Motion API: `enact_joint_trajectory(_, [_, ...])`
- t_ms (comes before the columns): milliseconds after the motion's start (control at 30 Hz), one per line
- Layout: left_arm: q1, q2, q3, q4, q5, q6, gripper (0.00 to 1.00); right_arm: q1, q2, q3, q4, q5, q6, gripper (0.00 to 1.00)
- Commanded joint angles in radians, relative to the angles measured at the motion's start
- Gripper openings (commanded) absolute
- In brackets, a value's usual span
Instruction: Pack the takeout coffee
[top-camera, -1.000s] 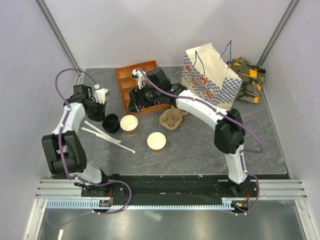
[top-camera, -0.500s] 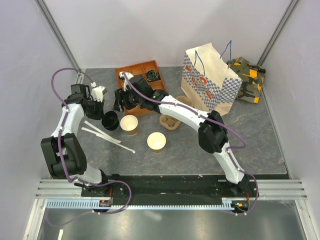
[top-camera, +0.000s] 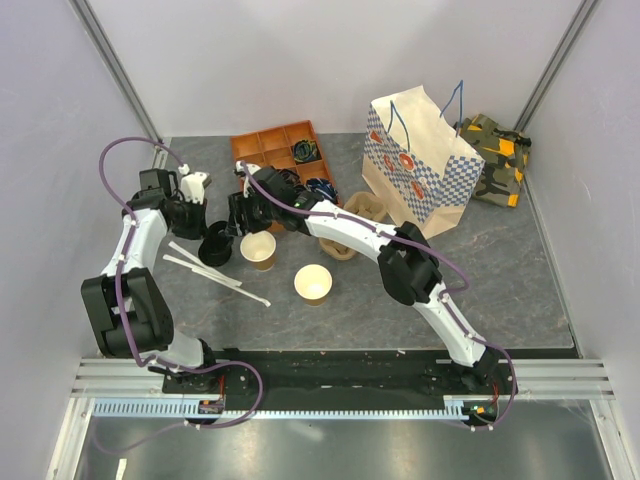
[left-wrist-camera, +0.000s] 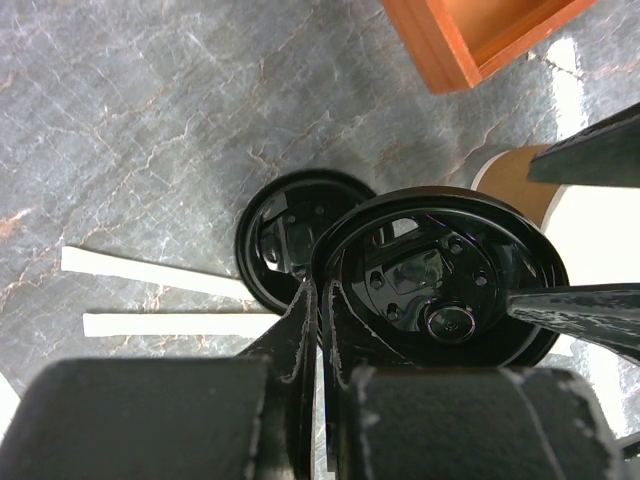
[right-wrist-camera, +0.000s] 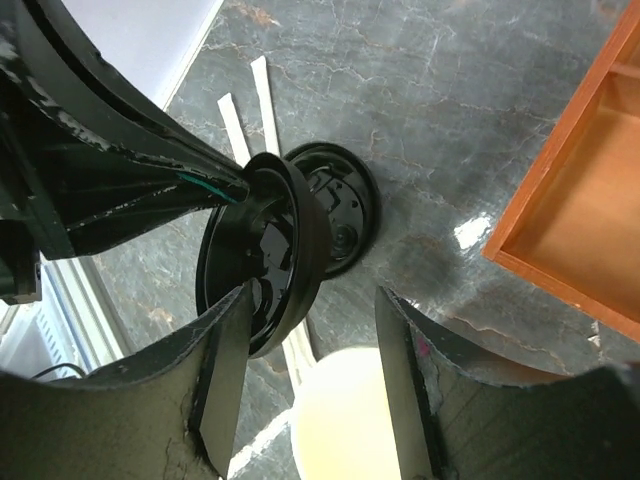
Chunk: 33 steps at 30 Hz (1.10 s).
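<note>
- The coffee cup (top-camera: 259, 250), brown paper with a pale inside, stands upright and lidless on the grey bench (top-camera: 520, 290), left of centre.
- Just left of it, a black lid (left-wrist-camera: 440, 270) hangs tilted above the bench.
- The left tool (left-wrist-camera: 320, 300) is pinched tight on that lid's rim.
- Another lid (left-wrist-camera: 285, 235) lies flat on the bench, partly beneath the held one.
- The right tool (right-wrist-camera: 312, 310) hovers over the cup and the held lid, its fingers apart and gripping nothing.
- White sticks (top-camera: 205, 268) lie left of the cup.
- A second cup (top-camera: 313, 283) stands nearer the arm bases.
- Behind sit an orange tray (top-camera: 240, 150), a cardboard holder (top-camera: 345, 243) and a patterned paper bag (top-camera: 425, 160).
</note>
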Motion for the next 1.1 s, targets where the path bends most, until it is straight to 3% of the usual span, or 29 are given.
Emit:
enact_joint_trajectory(0, [0.007,-0.031,0.002,0.04,0.043,-0.033,0.02,0.005,0.012,0.027,0.062,-0.072,0.055,0.58])
enact_joint_trajectory(467, [0.009,-0.069,0.005,0.037,0.073,-0.045,0.02,-0.017,0.019,0.013,0.099,-0.144,0.118,0.47])
enact_joint_trajectory(667, [0.009,-0.132,0.025,0.008,0.112,-0.057,0.02,-0.047,-0.036,-0.001,0.123,-0.213,0.138,0.37])
enact_joint_trajectory(767, [0.01,-0.15,0.05,-0.024,0.15,-0.068,0.02,-0.055,-0.066,-0.018,0.163,-0.287,0.182,0.24])
enact_joint_trajectory(800, [0.009,-0.155,0.057,-0.035,0.164,-0.069,0.05,-0.058,-0.076,-0.024,0.187,-0.304,0.195,0.17])
enact_joint_trajectory(933, [0.009,-0.204,0.094,-0.093,0.205,-0.097,0.37,-0.078,-0.144,-0.057,0.209,-0.358,0.215,0.0])
enact_joint_trajectory(1000, [0.009,-0.256,0.103,-0.104,0.219,-0.117,0.48,-0.116,-0.198,-0.079,0.205,-0.387,0.193,0.0])
enact_joint_trajectory(1033, [0.007,-0.274,0.122,-0.122,0.224,-0.138,0.6,-0.133,-0.223,-0.108,0.203,-0.399,0.176,0.0])
enact_joint_trajectory(1067, [0.01,-0.288,0.134,-0.136,0.234,-0.147,0.62,-0.153,-0.246,-0.125,0.195,-0.41,0.153,0.0])
